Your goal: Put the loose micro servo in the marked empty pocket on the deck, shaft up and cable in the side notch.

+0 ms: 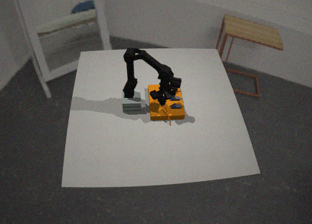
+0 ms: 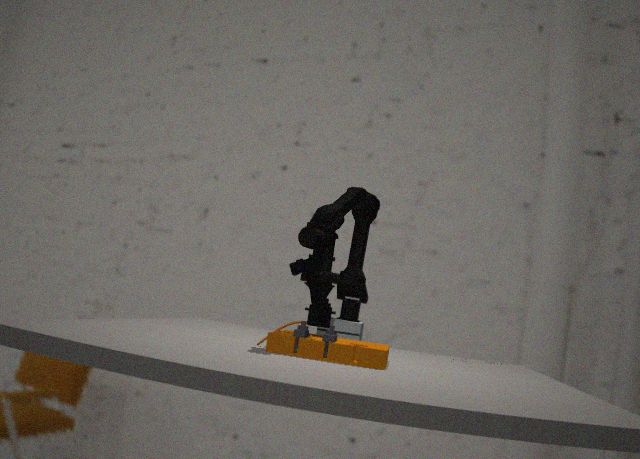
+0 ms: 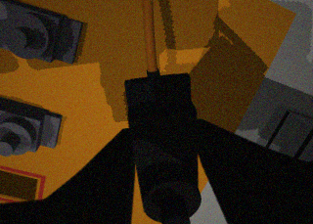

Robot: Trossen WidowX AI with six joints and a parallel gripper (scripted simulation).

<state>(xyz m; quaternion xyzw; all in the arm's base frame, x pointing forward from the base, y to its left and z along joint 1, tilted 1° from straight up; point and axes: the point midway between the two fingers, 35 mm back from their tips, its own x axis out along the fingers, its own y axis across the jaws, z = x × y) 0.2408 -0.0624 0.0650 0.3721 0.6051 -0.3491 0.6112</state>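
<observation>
The gripper (image 3: pixel 163 151) is clamped on the dark micro servo (image 3: pixel 158 109), which is held just above the orange deck (image 3: pixel 78 92). Keep lifting it straight up without twisting (its orange cable (image 3: pixel 150 33) trails ahead), then carry it toward the red-outlined pocket (image 3: pixel 20 184).

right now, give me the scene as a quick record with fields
gripper: shut on the loose micro servo, fingers against both its sides
servo cable: orange, running away from the body across the deck
deck: orange block on the white table
seated servos: two grey ones in pockets
marked pocket: red outline, not yet filled
</observation>
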